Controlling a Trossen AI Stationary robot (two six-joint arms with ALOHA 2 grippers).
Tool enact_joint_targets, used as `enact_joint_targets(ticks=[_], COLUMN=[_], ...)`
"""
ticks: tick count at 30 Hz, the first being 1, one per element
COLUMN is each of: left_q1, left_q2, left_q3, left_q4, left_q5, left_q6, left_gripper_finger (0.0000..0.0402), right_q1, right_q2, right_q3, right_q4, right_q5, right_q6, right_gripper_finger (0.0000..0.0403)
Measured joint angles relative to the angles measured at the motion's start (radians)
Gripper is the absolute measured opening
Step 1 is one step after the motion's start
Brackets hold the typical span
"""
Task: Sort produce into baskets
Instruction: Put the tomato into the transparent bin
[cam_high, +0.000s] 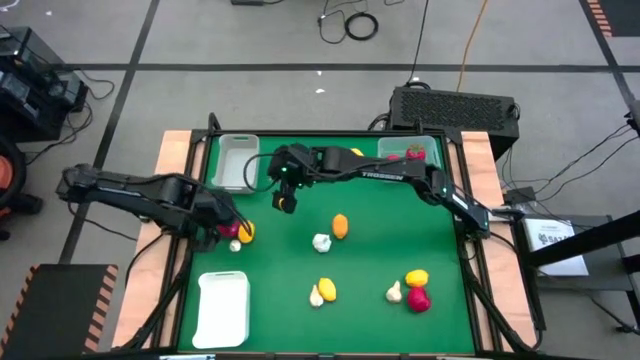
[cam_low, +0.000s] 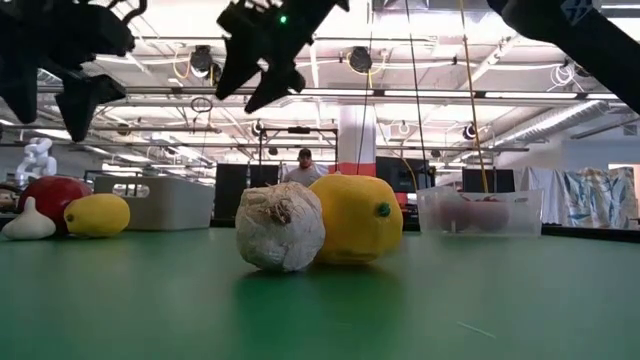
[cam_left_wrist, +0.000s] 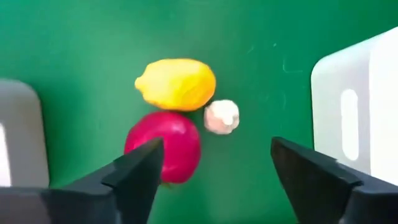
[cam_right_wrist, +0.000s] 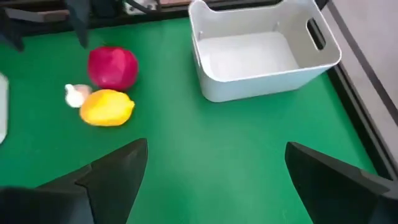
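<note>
A red fruit (cam_left_wrist: 165, 146), a yellow fruit (cam_left_wrist: 177, 84) and a whitish bulb (cam_left_wrist: 221, 116) lie together on the green mat at the left (cam_high: 240, 232). My left gripper (cam_left_wrist: 214, 168) hangs open above them (cam_high: 226, 224), touching nothing. My right gripper (cam_right_wrist: 217, 168) is open and empty in the air (cam_high: 285, 200), near the grey-white bin (cam_right_wrist: 261, 50), which is empty. A bulb (cam_low: 280, 225) and an orange-yellow fruit (cam_low: 355, 218) rest side by side mid-table. The clear bin (cam_high: 410, 152) at the far right holds a red fruit.
A deep white bin stands at the near left. Near the front edge lie a yellow fruit (cam_high: 325, 290) with a bulb, and another bulb (cam_high: 394, 292), a yellow fruit (cam_high: 416, 278) and a red fruit (cam_high: 418, 298). A person (cam_low: 304, 170) stands far behind.
</note>
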Motion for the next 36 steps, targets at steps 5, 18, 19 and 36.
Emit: enact_joint_targets(ticks=[5, 18, 19, 36], left_q1=[-0.043, -0.028, -0.020, 0.020], left_q2=[0.126, 0.389, 0.396, 0.416], left_q3=[0.060, 0.085, 0.085, -0.049], left_q4=[0.044, -0.090, -0.082, 0.029], left_q5=[-0.023, -0.181, -0.185, -0.174], left_q6=[0.065, 0.313, 0.315, 0.337], left_gripper_finger=[0.0349, 0.0360, 0.0360, 0.0360], right_q1=[-0.001, -0.010, -0.011, -0.049], right_q2=[0.003, 0.002, 0.002, 0.003], right_q3=[-0.002, -0.001, -0.001, -0.001], right_q4=[-0.077, -0.080, -0.082, -0.102], right_q5=[0.001, 0.002, 0.002, 0.003], right_q6=[-0.039, -0.117, -0.119, -0.139], right_gripper_finger=[0.0370, 0.0370, 0.0370, 0.0370])
